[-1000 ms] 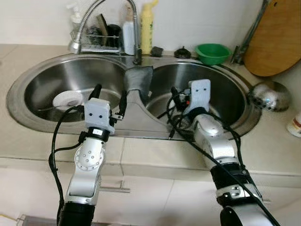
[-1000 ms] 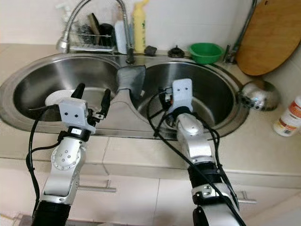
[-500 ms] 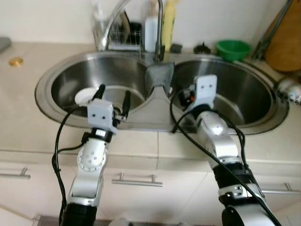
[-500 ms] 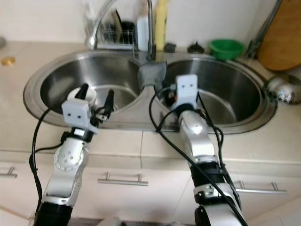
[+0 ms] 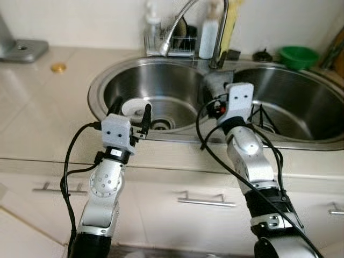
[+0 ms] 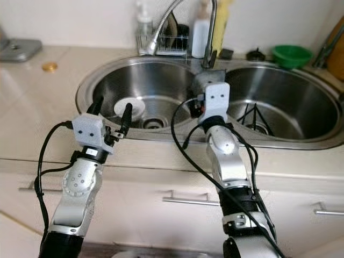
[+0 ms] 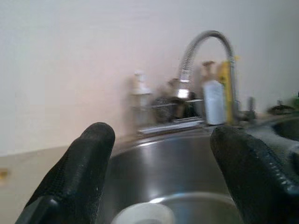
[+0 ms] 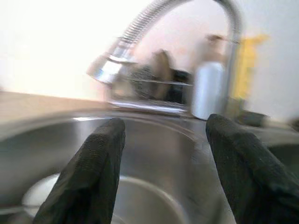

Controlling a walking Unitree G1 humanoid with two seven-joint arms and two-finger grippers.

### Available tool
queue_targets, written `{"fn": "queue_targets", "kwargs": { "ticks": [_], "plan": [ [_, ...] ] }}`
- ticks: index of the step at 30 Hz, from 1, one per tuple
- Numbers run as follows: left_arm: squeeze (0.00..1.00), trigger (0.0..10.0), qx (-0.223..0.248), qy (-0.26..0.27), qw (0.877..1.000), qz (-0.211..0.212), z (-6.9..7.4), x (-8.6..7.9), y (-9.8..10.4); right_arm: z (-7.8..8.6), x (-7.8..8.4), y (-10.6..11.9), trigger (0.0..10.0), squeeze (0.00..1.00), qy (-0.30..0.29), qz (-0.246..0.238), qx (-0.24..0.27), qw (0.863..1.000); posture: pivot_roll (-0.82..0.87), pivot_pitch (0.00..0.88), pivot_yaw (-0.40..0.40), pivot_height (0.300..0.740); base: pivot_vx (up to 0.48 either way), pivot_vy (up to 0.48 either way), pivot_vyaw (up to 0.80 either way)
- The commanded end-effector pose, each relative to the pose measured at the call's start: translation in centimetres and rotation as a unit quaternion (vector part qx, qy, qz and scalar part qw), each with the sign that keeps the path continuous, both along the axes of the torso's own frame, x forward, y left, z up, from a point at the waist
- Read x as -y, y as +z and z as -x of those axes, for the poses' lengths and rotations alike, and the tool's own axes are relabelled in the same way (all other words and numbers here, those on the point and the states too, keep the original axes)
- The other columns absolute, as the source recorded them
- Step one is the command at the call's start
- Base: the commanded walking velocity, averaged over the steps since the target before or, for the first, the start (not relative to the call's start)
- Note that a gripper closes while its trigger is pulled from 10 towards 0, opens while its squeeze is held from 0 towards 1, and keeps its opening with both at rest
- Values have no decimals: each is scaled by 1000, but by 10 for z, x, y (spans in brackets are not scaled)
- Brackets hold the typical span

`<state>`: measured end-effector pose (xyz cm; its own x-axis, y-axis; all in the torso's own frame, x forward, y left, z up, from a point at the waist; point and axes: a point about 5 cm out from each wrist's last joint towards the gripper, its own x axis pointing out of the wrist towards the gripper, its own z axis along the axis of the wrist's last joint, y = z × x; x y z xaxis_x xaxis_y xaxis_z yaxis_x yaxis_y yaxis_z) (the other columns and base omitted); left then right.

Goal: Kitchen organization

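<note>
A white plate [image 5: 141, 107] sat in the left basin of the double sink [image 5: 102, 80], right in front of the left gripper [image 5: 130, 111], whose fingers were spread apart over the sink's front rim with nothing in them. The right gripper [image 8: 163, 172] hovered by the divider between the basins, fingers also wide apart and empty. Beyond both were the flexible faucet [image 5: 180, 24], a wire rack [image 5: 169, 45] with bottles, and off to the right a green bowl [image 5: 299, 56]. A gold coin-like disc [image 5: 58, 67] lay on the counter, left of the left gripper.
</note>
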<state>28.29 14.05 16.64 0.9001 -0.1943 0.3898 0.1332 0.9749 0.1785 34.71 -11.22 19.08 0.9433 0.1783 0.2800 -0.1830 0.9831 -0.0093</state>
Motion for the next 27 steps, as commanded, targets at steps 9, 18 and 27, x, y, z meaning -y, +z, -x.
{"fn": "queue_targets", "kwargs": {
  "ticks": [9,18,27],
  "plan": [
    [0,10000,11,17,1000,-7,2,-7,2,4,-9,9,10000,0,22,-3,27,999,8,0,-33,740,0,53,-267],
    [0,10000,12,14,1000,-13,2,-6,1,10,-8,7,10000,0,30,5,40,999,5,0,-30,740,0,0,-800],
    [0,10000,9,12,1000,-26,2,-5,-1,17,-12,6,10000,0,41,5,55,998,3,0,-26,740,0,0,-800]
  ]
}}
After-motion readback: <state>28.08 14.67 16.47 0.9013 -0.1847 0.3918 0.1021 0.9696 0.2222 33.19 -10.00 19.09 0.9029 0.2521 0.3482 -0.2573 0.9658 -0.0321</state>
